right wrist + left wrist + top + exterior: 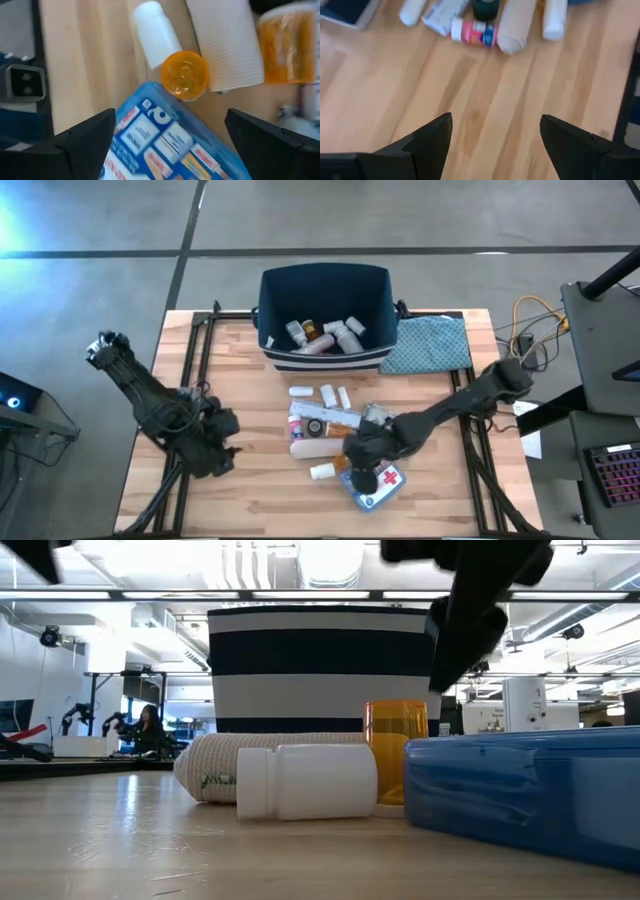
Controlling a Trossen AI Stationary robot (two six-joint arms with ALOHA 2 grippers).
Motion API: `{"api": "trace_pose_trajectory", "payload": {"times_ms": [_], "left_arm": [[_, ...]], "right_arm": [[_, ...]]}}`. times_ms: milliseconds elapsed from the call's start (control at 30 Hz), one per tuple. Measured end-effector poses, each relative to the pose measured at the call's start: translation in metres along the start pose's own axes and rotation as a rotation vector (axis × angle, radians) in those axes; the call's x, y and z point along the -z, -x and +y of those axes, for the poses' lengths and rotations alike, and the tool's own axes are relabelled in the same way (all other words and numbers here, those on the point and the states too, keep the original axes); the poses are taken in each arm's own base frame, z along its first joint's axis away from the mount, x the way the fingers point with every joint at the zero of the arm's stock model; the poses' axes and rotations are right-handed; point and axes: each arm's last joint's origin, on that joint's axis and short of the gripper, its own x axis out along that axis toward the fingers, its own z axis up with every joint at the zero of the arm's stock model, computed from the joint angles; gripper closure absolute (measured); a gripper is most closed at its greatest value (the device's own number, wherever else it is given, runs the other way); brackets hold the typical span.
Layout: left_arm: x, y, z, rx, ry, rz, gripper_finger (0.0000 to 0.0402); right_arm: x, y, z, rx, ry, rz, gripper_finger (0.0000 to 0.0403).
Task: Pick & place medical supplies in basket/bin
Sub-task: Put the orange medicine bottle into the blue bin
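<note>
The navy bin stands at the table's far middle and holds several white bottles. Loose supplies lie in front of it: small white bottles, a beige roll, a white bottle, an upright orange vial and the blue first-aid pouch. My right gripper is open and hovers above the pouch and vial. My left gripper is open over bare wood to the left of the pile. In the low view the vial stands between the white bottle and the pouch.
A blue-grey patterned cloth lies to the right of the bin. Black frame rails run along the table's left and right sides. Bare wood lies along the near edge. Cables and equipment sit beyond the right edge.
</note>
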Motion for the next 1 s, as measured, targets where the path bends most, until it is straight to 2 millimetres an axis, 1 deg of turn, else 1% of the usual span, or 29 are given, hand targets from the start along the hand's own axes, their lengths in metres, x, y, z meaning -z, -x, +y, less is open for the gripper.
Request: {"api": "trace_pose_trajectory", "payload": {"times_ms": [67,200,333,400,533,767,867,900,1000], "left_arm": [[0.010,0.003,0.004,0.017,0.005,0.004,0.0123],[0.024,0.008,0.013,0.057,0.017,0.005,0.0123],[0.030,0.014,0.023,0.098,0.036,0.000,0.0123],[0.032,0.016,0.028,0.113,0.047,-0.003,0.0123],[0.033,0.018,0.035,0.125,0.071,-0.014,0.0123],[0.034,0.016,0.036,0.112,0.048,-0.034,0.0123],[0.035,0.014,0.037,0.104,0.040,-0.033,0.0123],[0.035,0.014,0.037,0.102,0.039,-0.032,0.0123],[0.036,0.013,0.037,0.098,0.037,-0.031,0.0123]], "right_arm": [[-0.002,-0.011,0.002,0.021,-0.034,0.018,0.0039],[-0.010,-0.029,0.008,0.073,-0.071,-0.011,0.0039],[-0.017,-0.043,0.013,0.102,-0.112,-0.022,0.0041],[-0.019,-0.049,0.016,0.109,-0.122,-0.016,0.0051],[-0.021,-0.055,0.018,0.127,-0.128,0.031,0.0093],[-0.025,-0.050,0.017,0.134,-0.144,0.039,0.0199],[-0.027,-0.047,0.014,0.147,-0.176,0.050,0.0237],[-0.028,-0.047,0.013,0.144,-0.189,0.055,0.0245],[-0.036,-0.041,0.014,0.122,-0.206,0.035,0.0245]]}}
